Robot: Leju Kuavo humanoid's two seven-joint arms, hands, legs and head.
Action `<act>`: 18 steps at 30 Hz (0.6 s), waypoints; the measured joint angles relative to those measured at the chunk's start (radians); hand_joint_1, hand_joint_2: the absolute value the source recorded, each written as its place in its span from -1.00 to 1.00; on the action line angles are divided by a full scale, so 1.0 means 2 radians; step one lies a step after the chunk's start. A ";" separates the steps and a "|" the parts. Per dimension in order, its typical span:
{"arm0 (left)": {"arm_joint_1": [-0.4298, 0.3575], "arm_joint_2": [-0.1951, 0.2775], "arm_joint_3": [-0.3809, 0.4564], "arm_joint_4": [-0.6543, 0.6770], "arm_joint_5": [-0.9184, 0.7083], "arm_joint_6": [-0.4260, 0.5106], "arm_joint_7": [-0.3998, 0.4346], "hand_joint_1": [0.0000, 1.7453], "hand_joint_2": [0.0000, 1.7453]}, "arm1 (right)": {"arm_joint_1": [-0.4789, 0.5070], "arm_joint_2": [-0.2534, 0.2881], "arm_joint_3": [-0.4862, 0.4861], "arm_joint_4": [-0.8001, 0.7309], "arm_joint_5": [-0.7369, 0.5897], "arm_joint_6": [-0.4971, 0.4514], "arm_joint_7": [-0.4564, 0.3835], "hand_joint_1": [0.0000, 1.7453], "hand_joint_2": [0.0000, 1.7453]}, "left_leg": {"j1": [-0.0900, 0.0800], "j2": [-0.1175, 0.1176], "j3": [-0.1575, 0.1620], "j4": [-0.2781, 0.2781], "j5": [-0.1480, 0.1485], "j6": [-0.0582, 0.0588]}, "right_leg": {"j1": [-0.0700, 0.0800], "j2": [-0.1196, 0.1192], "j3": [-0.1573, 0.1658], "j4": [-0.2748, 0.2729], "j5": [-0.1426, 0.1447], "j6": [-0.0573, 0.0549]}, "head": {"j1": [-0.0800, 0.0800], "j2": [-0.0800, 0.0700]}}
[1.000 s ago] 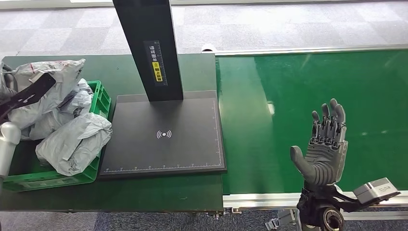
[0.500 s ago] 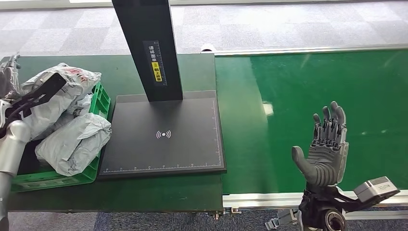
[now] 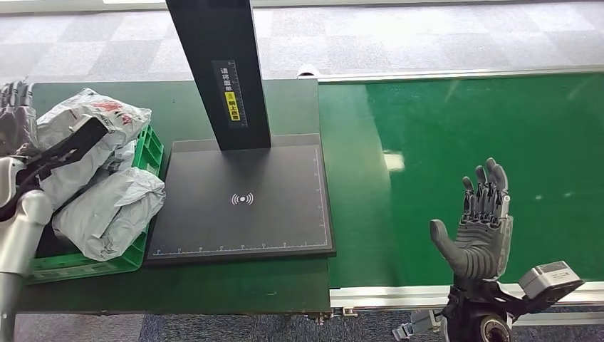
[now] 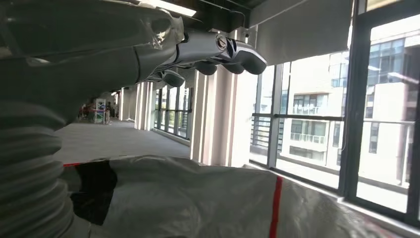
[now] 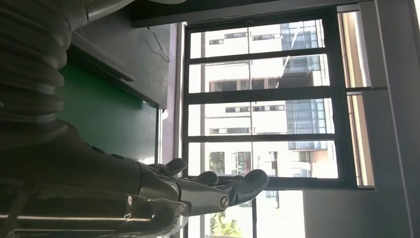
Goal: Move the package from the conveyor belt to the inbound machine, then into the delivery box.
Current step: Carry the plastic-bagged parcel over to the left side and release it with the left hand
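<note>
Beyond the green conveyor belt [image 3: 463, 128], grey carpet tiles [image 3: 399, 35] cover the floor.

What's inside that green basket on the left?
The green basket holds a heap of grey plastic mail bags, piled above its rim. One on top has red print. Whatever lies beneath the heap, and the basket's floor, is covered.

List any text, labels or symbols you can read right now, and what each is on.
Black post of the inbound machine: white characters above a yellow tag, too small to read.
Scanner plate: a white wireless-wave symbol, no words; ruler ticks along its edges, numbers unreadable.
Top grey package: a red printed mark, blurred.
</note>
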 joint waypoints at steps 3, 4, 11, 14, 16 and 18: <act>0.069 -0.029 0.003 -0.126 0.006 0.064 -0.017 -1.00 1.00 | 0.010 0.002 -0.007 0.000 0.003 -0.004 0.004 -1.00 1.00 | 0.000 0.000 0.000 0.000 -0.001 0.000 | 0.000 0.000 0.000 0.000 0.000 0.000 | 0.000 0.000; 0.091 -0.041 0.001 -0.170 0.007 0.088 -0.023 -1.00 1.00 | 0.014 0.003 -0.009 0.000 0.003 -0.006 0.004 -1.00 1.00 | 0.000 0.000 0.000 0.000 -0.001 0.000 | 0.000 0.000 0.000 -0.001 0.000 0.000 | 0.000 0.000; 0.165 -0.086 -0.038 -0.356 0.114 0.175 -0.166 -1.00 1.00 | 0.032 0.007 -0.017 -0.004 0.001 -0.009 0.008 -1.00 1.00 | 0.000 0.000 0.000 0.000 -0.002 0.000 | -0.001 0.000 0.000 -0.001 -0.001 0.001 | 0.000 0.000; 0.189 -0.099 -0.105 -0.412 0.265 0.149 -0.319 -1.00 1.00 | 0.031 0.002 -0.017 -0.003 -0.003 -0.003 0.009 -1.00 1.00 | 0.000 0.000 0.000 0.000 -0.002 0.000 | -0.001 0.000 0.001 -0.001 -0.001 0.001 | 0.000 0.000; 0.212 -0.114 -0.141 -0.431 0.369 0.121 -0.384 -1.00 1.00 | 0.028 -0.005 -0.014 0.001 -0.003 -0.001 0.009 -1.00 1.00 | -0.001 0.001 0.001 0.000 -0.002 0.001 | -0.001 0.001 0.002 -0.001 -0.001 0.001 | 0.000 0.000; 0.236 -0.136 -0.163 -0.428 0.482 0.078 -0.422 -1.00 1.00 | 0.025 -0.009 -0.007 0.007 0.000 -0.003 0.010 -1.00 1.00 | -0.001 0.000 0.001 0.000 -0.002 0.001 | -0.001 0.000 0.002 -0.001 -0.001 0.001 | 0.000 0.000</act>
